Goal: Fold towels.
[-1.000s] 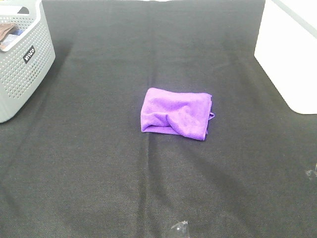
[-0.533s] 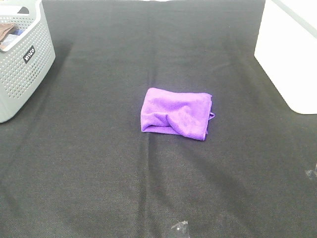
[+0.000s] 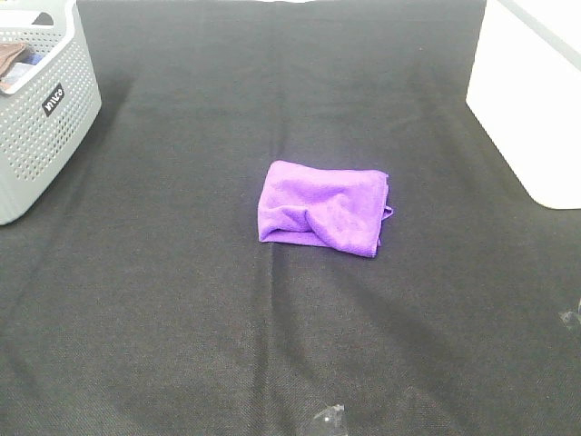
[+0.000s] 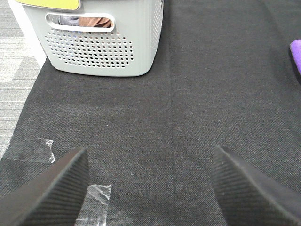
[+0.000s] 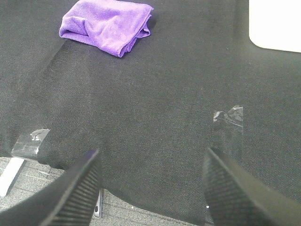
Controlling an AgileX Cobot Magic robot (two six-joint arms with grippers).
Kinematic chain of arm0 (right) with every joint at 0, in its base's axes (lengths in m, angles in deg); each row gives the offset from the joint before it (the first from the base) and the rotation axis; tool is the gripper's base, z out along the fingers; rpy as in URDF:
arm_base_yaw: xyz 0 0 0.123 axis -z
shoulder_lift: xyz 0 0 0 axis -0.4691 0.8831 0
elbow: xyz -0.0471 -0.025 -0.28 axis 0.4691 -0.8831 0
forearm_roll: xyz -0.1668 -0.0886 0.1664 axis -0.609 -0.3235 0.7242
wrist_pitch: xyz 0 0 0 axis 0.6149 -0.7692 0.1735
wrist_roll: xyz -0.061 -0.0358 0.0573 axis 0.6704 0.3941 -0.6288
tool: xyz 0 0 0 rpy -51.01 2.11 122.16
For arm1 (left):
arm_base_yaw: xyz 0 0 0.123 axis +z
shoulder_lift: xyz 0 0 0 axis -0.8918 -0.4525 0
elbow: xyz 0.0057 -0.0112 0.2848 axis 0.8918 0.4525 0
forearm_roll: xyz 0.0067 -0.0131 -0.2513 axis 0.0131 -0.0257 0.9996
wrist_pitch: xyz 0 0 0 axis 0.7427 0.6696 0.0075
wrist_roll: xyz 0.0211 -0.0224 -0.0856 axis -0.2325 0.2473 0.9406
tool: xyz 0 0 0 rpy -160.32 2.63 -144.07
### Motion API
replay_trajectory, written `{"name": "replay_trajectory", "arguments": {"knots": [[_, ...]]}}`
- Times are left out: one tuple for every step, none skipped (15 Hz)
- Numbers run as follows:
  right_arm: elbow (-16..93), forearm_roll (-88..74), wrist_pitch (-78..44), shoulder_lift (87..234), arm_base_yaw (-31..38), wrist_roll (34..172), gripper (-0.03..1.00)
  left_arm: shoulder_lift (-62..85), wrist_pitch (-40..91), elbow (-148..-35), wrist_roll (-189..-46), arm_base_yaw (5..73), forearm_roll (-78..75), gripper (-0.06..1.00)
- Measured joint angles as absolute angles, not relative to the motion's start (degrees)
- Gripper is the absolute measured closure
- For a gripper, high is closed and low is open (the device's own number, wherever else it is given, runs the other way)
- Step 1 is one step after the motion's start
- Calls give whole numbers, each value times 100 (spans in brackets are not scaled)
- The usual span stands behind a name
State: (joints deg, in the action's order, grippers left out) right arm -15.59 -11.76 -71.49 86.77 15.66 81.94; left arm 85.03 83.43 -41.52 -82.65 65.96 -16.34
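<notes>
The purple towel [image 3: 324, 206] lies folded into a small, slightly rumpled bundle in the middle of the black table cover. It also shows in the right wrist view [image 5: 107, 24], and a sliver of it shows at the edge of the left wrist view [image 4: 296, 51]. My left gripper [image 4: 149, 188] is open and empty, well above the cover near the table's front left, far from the towel. My right gripper [image 5: 150, 188] is open and empty over the table's front right edge, well short of the towel. Neither gripper shows in the high view.
A grey perforated basket [image 3: 41, 109] with cloths inside stands at the back left and shows in the left wrist view [image 4: 96, 37]. A white box [image 3: 531, 91] stands at the back right. Clear tape patches [image 5: 228, 120] hold the cover at its front edge.
</notes>
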Motion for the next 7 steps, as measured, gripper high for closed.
{"name": "replay_trajectory", "arguments": {"knots": [[-1559, -1176, -7149, 8677, 1566, 8194, 37, 8503, 8343, -4152, -8265, 6596, -1634, 27], [-1559, -1176, -7149, 8677, 1566, 8194, 37, 8503, 8343, -4152, -8265, 6596, -1634, 27], [-1559, -1176, -7149, 8677, 1566, 8194, 37, 8503, 8343, -4152, -8265, 6573, -1634, 27], [-1559, -1176, -7149, 8677, 1566, 8194, 37, 8503, 8343, -4152, -8265, 6527, -1634, 27], [-1559, -1176, -7149, 8677, 1566, 8194, 37, 8503, 8343, -4152, -8265, 6481, -1634, 27], [-1559, -1176, -7149, 8677, 1566, 8194, 37, 8503, 8343, -4152, -8265, 6464, -1634, 27], [-1559, -1176, -7149, 8677, 1566, 8194, 37, 8503, 8343, -4152, -8265, 6464, -1634, 27]]}}
